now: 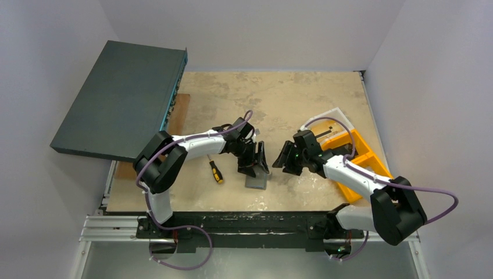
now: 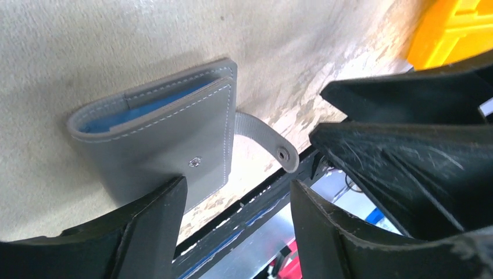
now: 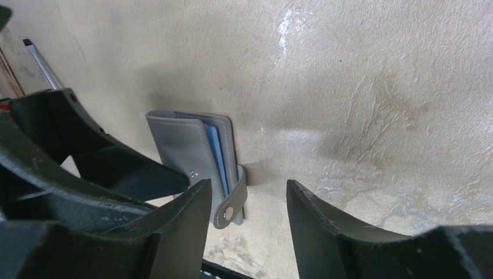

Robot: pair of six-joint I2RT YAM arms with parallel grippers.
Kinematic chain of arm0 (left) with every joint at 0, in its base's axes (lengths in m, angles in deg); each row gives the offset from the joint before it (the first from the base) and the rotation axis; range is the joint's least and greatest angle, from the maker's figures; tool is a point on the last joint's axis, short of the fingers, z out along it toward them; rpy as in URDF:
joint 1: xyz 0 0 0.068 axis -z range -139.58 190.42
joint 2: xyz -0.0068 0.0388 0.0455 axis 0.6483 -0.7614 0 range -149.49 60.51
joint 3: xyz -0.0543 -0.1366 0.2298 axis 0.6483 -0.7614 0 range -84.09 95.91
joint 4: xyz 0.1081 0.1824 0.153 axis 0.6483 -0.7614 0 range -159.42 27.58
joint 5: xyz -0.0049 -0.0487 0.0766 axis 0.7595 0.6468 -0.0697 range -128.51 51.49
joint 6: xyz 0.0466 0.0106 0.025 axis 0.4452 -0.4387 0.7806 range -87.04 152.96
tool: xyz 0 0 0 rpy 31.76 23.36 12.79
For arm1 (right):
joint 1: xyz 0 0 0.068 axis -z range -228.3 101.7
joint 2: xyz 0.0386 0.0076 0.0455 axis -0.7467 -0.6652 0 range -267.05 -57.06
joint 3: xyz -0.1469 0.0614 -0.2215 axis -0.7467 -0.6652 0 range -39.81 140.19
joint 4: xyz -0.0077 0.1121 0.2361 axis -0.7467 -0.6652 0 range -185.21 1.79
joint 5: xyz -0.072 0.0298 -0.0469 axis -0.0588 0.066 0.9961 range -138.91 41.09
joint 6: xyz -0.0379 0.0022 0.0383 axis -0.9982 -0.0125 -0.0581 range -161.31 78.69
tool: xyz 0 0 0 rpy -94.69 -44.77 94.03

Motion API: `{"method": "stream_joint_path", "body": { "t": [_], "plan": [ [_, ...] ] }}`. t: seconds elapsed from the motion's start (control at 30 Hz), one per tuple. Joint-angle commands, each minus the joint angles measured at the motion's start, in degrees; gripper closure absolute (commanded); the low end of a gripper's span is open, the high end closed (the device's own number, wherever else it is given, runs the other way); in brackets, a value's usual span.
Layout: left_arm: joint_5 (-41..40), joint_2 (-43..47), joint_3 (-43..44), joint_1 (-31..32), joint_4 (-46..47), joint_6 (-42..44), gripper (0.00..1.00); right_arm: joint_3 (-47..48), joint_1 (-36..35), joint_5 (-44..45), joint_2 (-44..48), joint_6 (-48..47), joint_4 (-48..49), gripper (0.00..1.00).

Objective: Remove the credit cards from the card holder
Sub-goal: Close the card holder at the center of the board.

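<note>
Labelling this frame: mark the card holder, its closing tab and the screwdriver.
card holder [image 2: 168,136], left wrist view, grey front cover.
closing tab [image 2: 261,138], left wrist view, mid strap.
screwdriver [image 1: 217,173], top external view, handle.

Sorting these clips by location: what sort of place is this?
Likely a robotics lab test cell, not a home: left arm and right arm bolted to a metal rail, plain white walls boxing in a worn tabletop, staged props like the card holder, screwdriver and orange bins.

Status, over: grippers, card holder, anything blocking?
Left gripper open, low over card holder. Right gripper open, empty, alongside. Holder flat on table, tab unsnapped, slightly ajar. Screwdriver lies apart, not blocking.
</note>
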Motion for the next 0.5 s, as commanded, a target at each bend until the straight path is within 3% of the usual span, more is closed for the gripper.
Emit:
{"method": "stream_joint_path", "body": {
  "t": [0.0, 0.2, 0.47],
  "plan": [
    [-0.63, -2.39, 0.85, 0.24, 2.90, -3.47, 0.32, -0.27, 0.16, 0.46, 0.50, -0.95, 0.12, 0.50],
    [-0.97, -3.88, -0.52, 0.16, 4.90, -6.74, 0.29, -0.24, 0.14, 0.19, 0.76, -1.41, 0.24, 0.54],
    [-2.27, -0.89, 1.66, 0.15, 2.14, -3.64, 0.26, 0.69, 0.17, 0.71, 1.06, -1.84, -0.81, 0.55]
  ]
}}
